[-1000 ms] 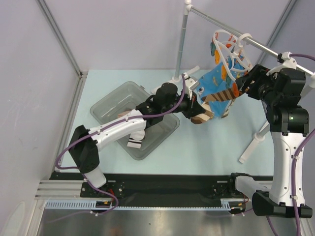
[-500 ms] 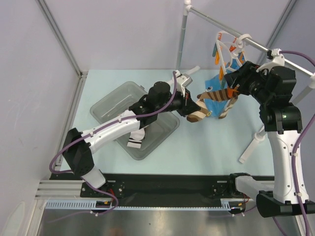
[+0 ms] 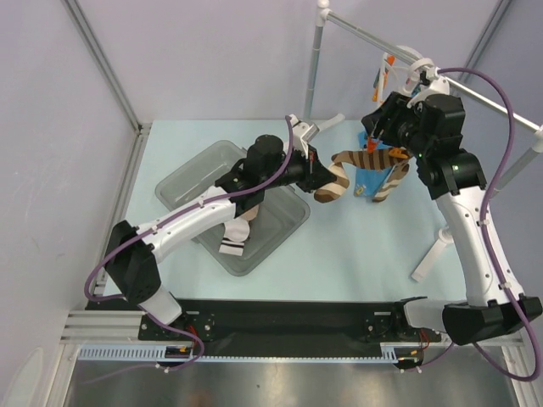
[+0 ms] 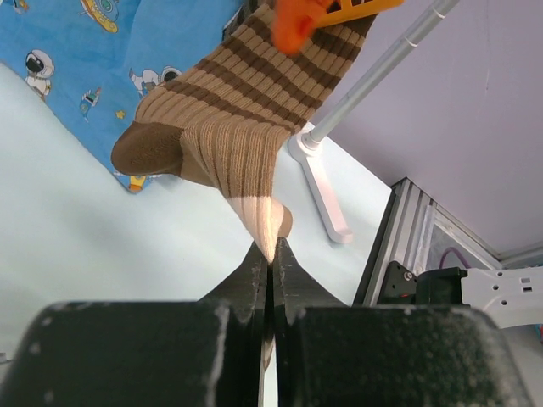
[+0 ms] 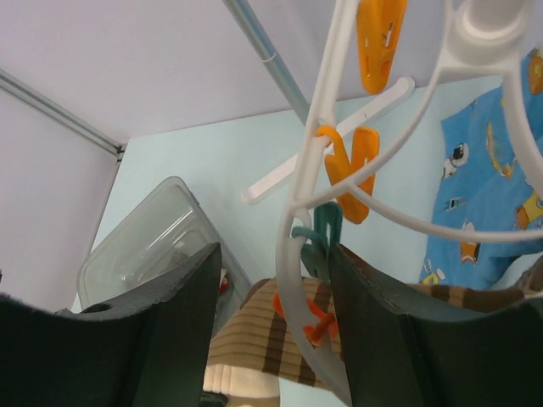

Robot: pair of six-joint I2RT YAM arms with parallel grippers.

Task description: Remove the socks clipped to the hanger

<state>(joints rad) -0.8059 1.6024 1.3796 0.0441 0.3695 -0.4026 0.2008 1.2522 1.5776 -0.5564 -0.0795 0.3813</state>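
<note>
The white hanger [image 3: 397, 69] hangs from the silver rail, with orange clips [image 5: 356, 170] and a green clip [image 5: 318, 246]. A brown-and-tan striped sock [image 3: 352, 161] stretches sideways from a red-orange clip [image 5: 316, 324]. My left gripper [image 3: 316, 176] is shut on its cream end [image 4: 268, 222]. A blue cartoon-print cloth [image 3: 370, 174] hangs behind it. My right gripper [image 5: 276, 314] is open. The hanger's white ring [image 5: 293, 271] runs between its fingers [image 5: 170, 322], just above the striped sock [image 5: 263, 348].
A clear plastic bin [image 3: 191, 182] stands on the table to the left, with a white sock with a black-striped cuff [image 3: 231, 244] inside. The stand's upright pole [image 3: 312, 76] and white foot [image 4: 322, 182] are behind the striped sock. Another stand leg [image 3: 433, 250] lies at the right.
My left gripper has pulled the striped sock up and to the left, stretching it. My right arm has swung left so that its fingers straddle the hanger's ring, and they have narrowed a little.
</note>
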